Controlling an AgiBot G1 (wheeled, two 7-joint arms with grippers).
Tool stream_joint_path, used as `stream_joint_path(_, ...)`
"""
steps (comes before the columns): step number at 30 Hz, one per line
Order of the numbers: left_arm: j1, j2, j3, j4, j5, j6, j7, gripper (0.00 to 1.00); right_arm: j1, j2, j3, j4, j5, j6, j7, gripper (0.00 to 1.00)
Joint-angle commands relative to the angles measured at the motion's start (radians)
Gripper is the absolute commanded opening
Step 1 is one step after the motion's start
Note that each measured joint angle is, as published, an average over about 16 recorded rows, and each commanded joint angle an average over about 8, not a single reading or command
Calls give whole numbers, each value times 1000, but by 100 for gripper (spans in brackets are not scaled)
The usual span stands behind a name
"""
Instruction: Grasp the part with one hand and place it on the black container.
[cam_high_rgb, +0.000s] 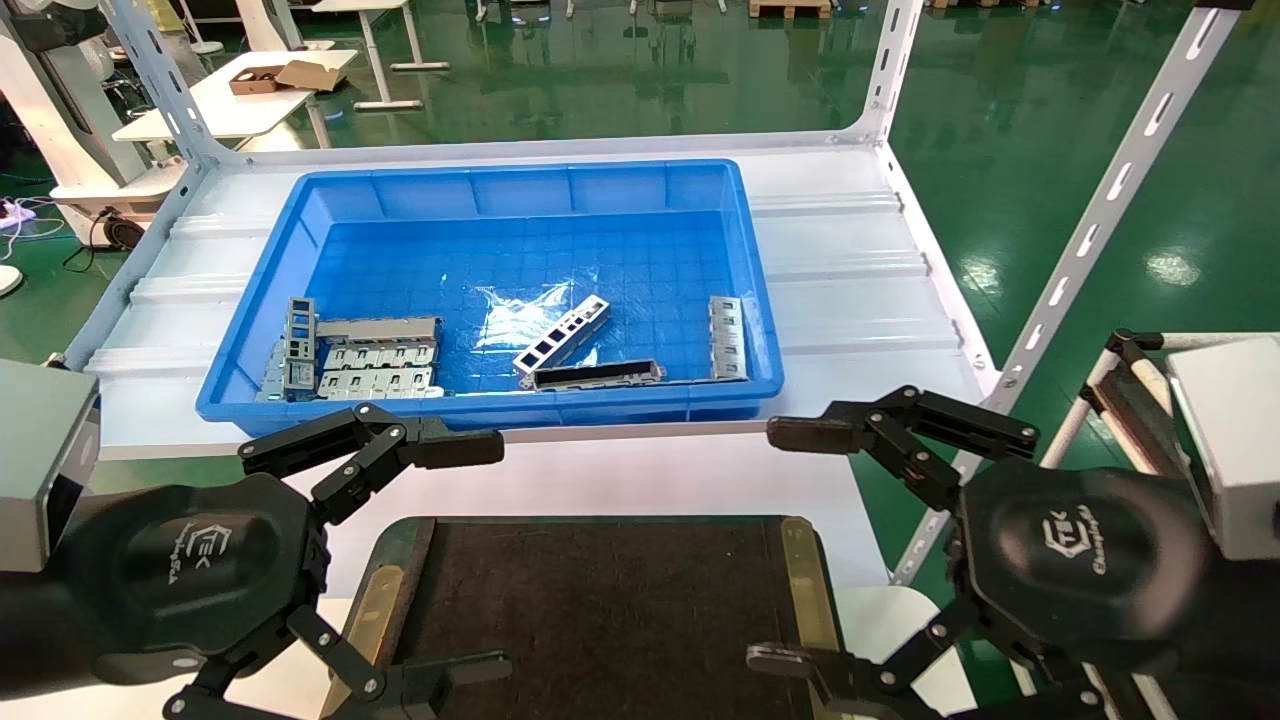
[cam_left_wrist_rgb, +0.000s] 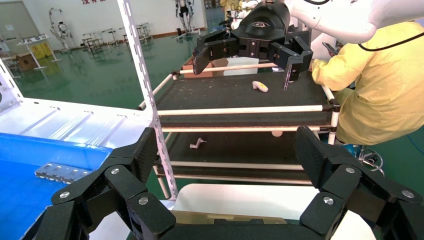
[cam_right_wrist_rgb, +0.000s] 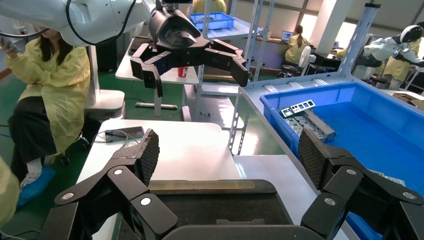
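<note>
The part (cam_high_rgb: 563, 333), a light silver strip with a row of rectangular windows, lies slantwise on the floor of the blue bin (cam_high_rgb: 300, 215). The black container (cam_high_rgb: 600, 610), a flat dark tray with brass side rims, sits in front of the bin, between my two grippers. My left gripper (cam_high_rgb: 480, 557) hovers open and empty at the tray's left rim. My right gripper (cam_high_rgb: 782, 545) hovers open and empty at its right rim. In the left wrist view my left gripper (cam_left_wrist_rgb: 227, 152) holds nothing, and in the right wrist view my right gripper (cam_right_wrist_rgb: 227, 155) holds nothing above the tray (cam_right_wrist_rgb: 210, 205).
In the bin a darker long hollow frame piece (cam_high_rgb: 597, 375) lies just in front of the part, flat grey multi-slot plates (cam_high_rgb: 375, 360) lie at the left, and another grey strip (cam_high_rgb: 727, 337) at the right wall. White slotted shelf posts (cam_high_rgb: 1090, 235) stand at the right. A person in yellow (cam_left_wrist_rgb: 385, 80) sits beyond.
</note>
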Motion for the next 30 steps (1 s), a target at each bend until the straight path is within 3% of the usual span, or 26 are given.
stream_joint_path(1, 0, 0, 0, 0, 0, 0, 0, 100, 0, 0, 0, 0, 0, 0, 0, 100)
stream_joint_path(30, 0, 0, 0, 0, 0, 0, 0, 100, 0, 0, 0, 0, 0, 0, 0, 100)
